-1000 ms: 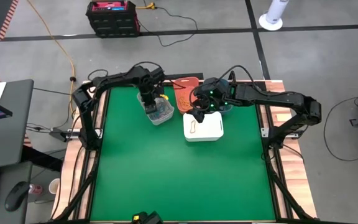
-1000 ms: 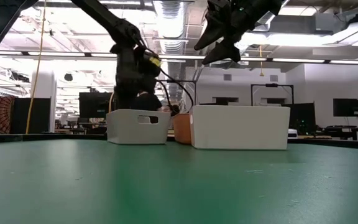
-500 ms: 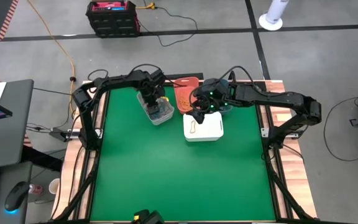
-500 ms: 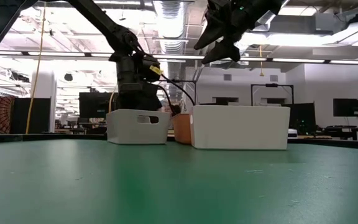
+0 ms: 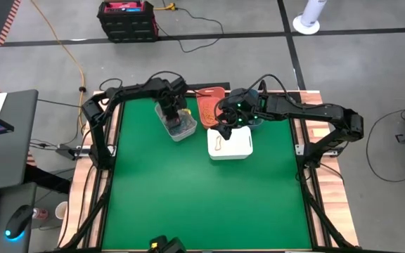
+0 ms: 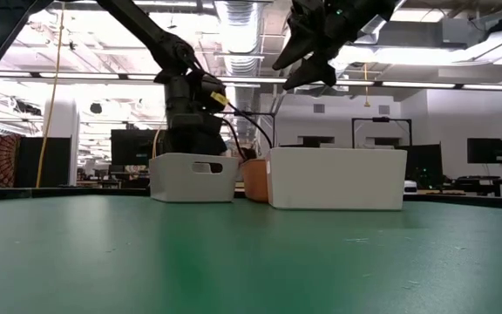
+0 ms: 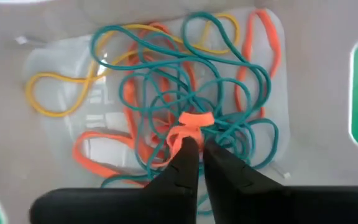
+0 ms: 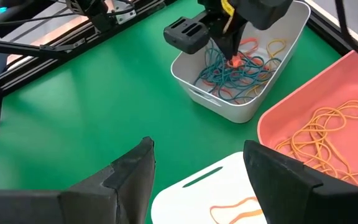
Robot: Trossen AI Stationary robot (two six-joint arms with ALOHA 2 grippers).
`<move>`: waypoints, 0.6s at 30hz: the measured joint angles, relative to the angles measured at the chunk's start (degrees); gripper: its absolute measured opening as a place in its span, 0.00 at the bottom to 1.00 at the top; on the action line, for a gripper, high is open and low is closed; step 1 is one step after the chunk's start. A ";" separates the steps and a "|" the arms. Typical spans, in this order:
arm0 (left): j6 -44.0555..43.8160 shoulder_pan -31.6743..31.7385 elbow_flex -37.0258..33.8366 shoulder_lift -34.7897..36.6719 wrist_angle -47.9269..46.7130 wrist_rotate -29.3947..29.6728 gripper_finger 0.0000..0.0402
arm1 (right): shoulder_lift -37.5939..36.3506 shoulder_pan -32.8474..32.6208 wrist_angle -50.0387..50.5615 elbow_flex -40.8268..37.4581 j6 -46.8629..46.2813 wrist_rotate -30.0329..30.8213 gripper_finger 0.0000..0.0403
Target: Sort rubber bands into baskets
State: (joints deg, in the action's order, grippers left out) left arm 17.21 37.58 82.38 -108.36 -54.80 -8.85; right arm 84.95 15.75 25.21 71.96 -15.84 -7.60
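Note:
A light grey basket holds a tangle of teal, orange and yellow rubber bands. My left gripper reaches down into it, shut on an orange band. The right wrist view shows it too, as the left gripper. My right gripper hangs open above the white basket, which holds one orange band. The coral basket holds yellow-orange bands. The dark blue basket is mostly hidden under the right arm. My left gripper pinches a small bunched loop of the orange band between its two fingertips. The fingers come from above, pointing down into the basket. The rest of the band lies slack in the tangle on the basket's floor, among teal bands.
The baskets stand close together at the table's far side. The green table top stretches bare toward the near edge. The table's frame rails run along both sides.
My left gripper has tipped a little inside the light grey basket.

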 joint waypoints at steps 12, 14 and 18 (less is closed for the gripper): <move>1.34 -1.31 5.40 -0.43 -2.46 4.69 0.29 | 0.00 0.00 0.17 0.00 3.75 -0.08 0.67; 3.14 -1.99 4.92 -1.27 -1.31 4.33 0.31 | 0.00 0.00 0.41 0.00 4.26 -0.31 0.67; 4.36 -2.34 4.31 -2.96 1.49 5.77 0.32 | 0.00 -0.14 1.54 0.00 4.33 -1.46 0.67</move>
State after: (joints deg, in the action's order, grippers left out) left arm 21.57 35.24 86.70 -111.32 -53.31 -3.08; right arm 84.95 15.61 26.75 71.96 -11.51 -9.06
